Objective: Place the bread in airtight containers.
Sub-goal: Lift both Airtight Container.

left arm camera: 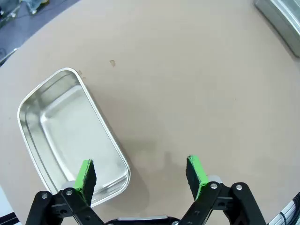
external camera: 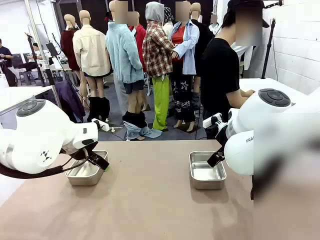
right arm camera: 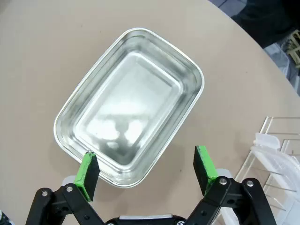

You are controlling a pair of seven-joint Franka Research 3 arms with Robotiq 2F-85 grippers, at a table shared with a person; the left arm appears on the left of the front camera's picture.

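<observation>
Two airtight containers stand empty on the brown table. The left steel tin (external camera: 86, 174) (left arm camera: 70, 136) lies under my left gripper (external camera: 100, 162) (left arm camera: 140, 174), which hangs open with one green pad over the tin's near corner. The right steel tin (external camera: 206, 171) (right arm camera: 131, 105) sits below my right gripper (external camera: 216, 157) (right arm camera: 146, 168), open too, its pads straddling the tin's near corner. Nothing is held between either pair of fingers. The bread is out of view.
A person in a black shirt (external camera: 220, 75) stands at the far right side of the table. A clear plastic lid and white rack (right arm camera: 276, 154) lie beside the right tin. The edge of the right steel tin (left arm camera: 281, 18) shows far off in the left wrist view.
</observation>
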